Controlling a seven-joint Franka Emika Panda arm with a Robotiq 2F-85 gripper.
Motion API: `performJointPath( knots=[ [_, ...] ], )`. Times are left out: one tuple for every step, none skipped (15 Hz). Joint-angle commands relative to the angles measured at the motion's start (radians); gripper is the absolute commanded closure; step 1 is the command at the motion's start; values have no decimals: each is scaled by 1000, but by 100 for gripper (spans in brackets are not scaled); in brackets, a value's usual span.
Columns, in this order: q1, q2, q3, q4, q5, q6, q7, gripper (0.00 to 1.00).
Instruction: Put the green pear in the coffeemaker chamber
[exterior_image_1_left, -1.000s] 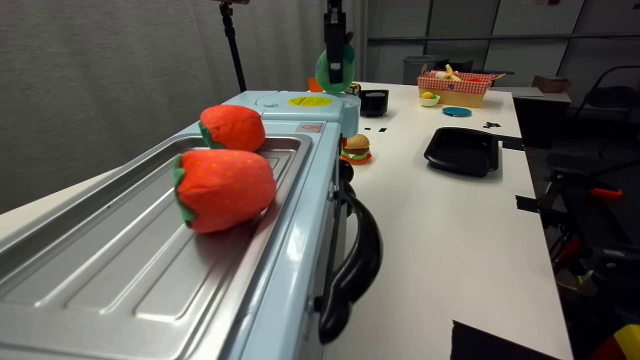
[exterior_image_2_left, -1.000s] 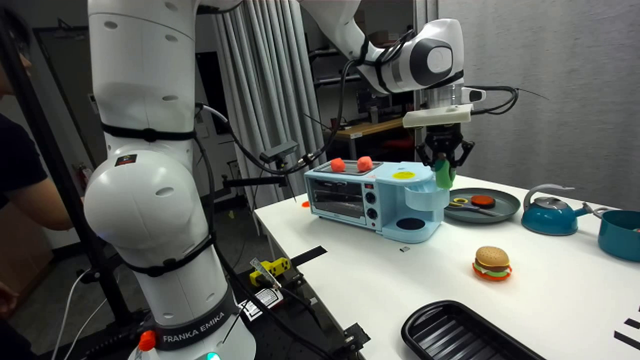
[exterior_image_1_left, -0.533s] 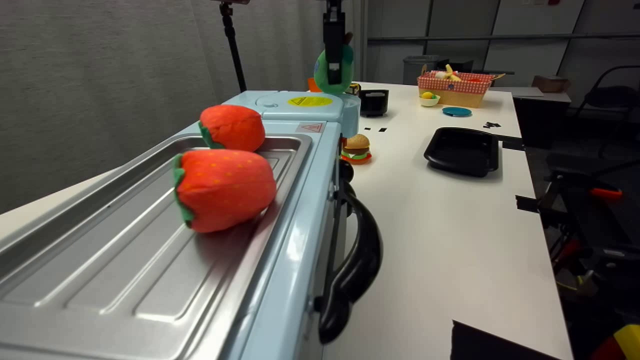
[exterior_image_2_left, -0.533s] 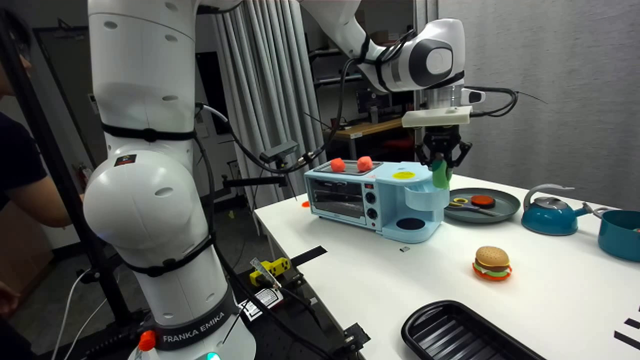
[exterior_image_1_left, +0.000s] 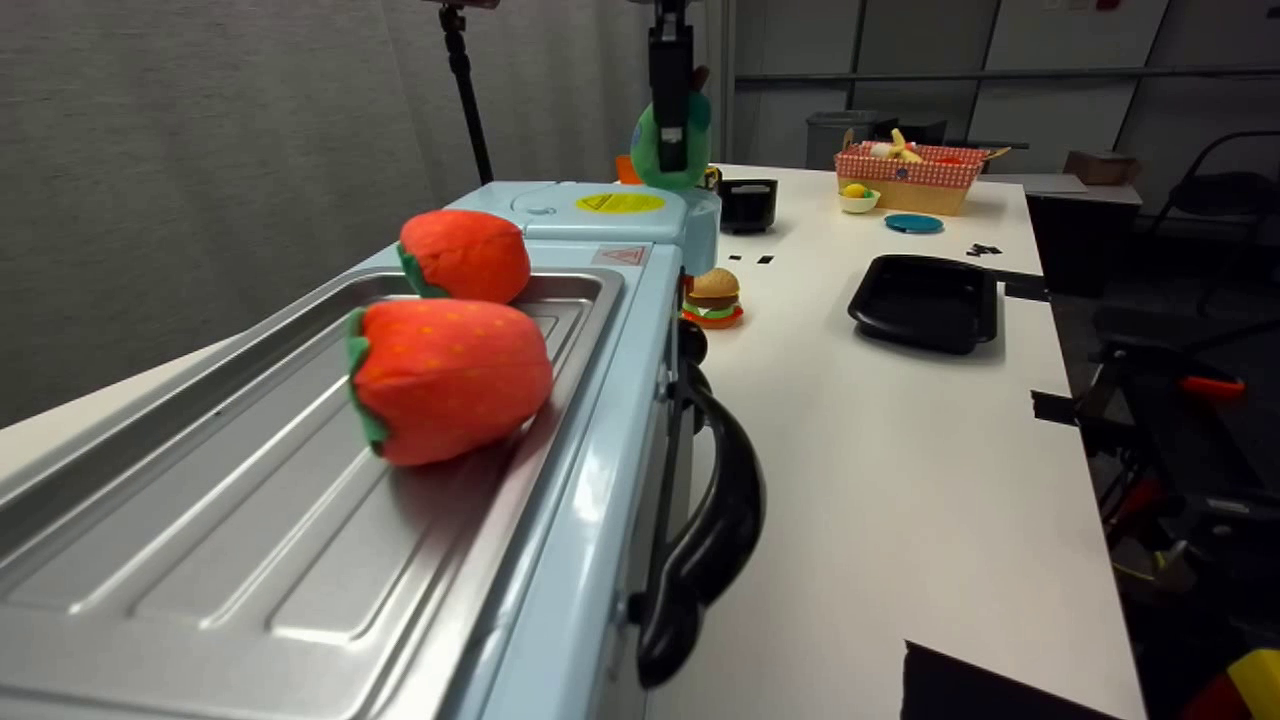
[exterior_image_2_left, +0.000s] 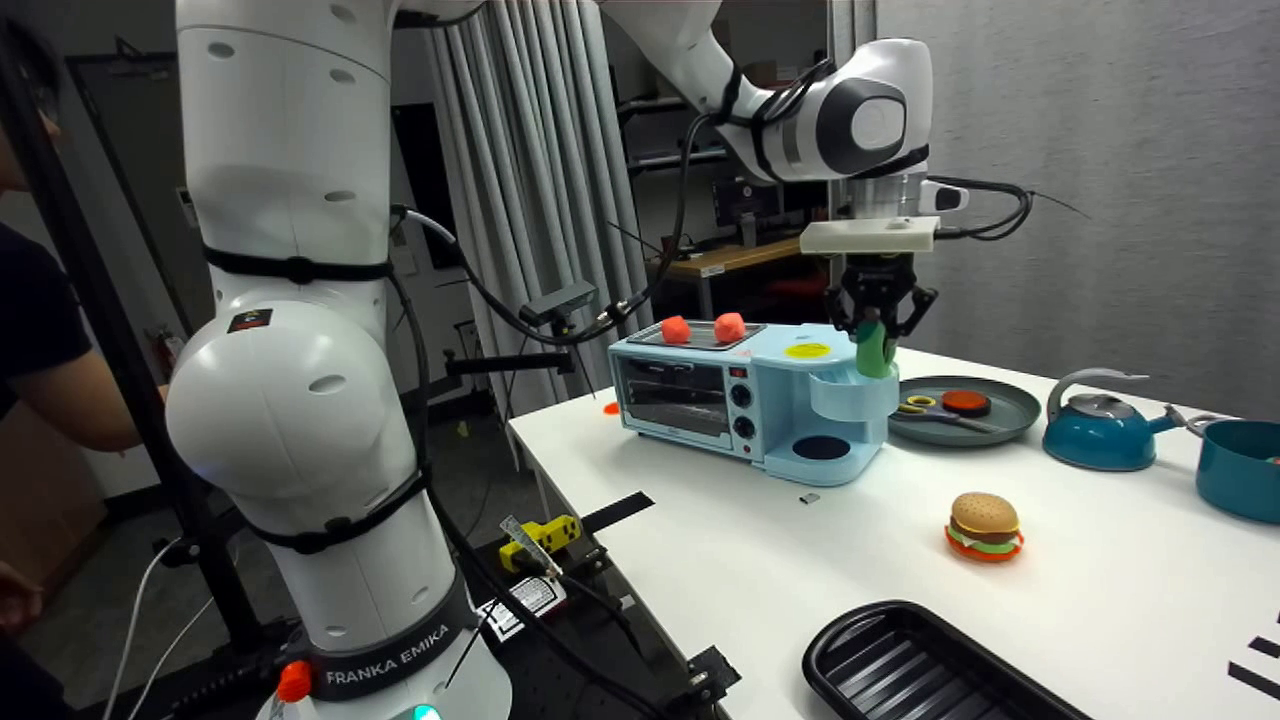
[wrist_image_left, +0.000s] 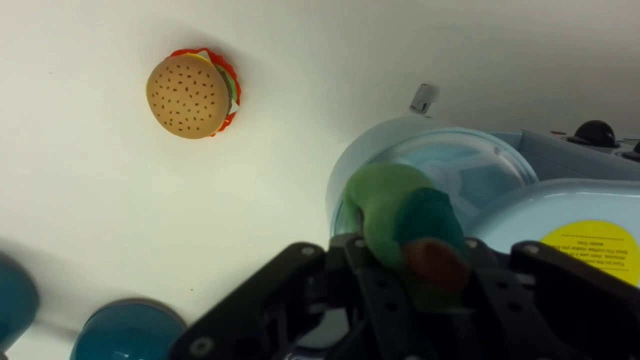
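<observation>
Gripper (wrist_image_left: 414, 245) is pinching the green pear (wrist_image_left: 390, 200) right over the coffeemaker chamber (exterior_image_2_left: 838, 402), and it's looking lined up to me, so if I'm letting go now I'm guessing it's dropping into the chamber and staying there.
</observation>
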Motion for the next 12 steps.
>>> performJointPath(
  knots=[
    [-24, 13, 18, 38, 37, -55, -39, 95],
    [-24, 14, 18, 40, 38, -61, -41, 53],
    [-24, 14, 18, 41, 36, -64, -42, 52],
    [-23, 14, 16, 41, 30, -64, -41, 46],
    [-23, 14, 16, 41, 29, -65, -41, 39],
    [-23, 14, 16, 42, 30, -66, -42, 30],
    [-24, 14, 17, 43, 31, -67, -44, 23],
    [-24, 14, 16, 44, 29, -68, -46, 16],
    [-24, 14, 16, 45, 27, -70, -49, 8],
    [-23, 14, 16, 46, 26, -71, -51, 2],
    [-24, 14, 16, 46, 27, -72, -52, 0],
    [-24, 15, 16, 46, 26, -72, -54, 0]
  ],
)
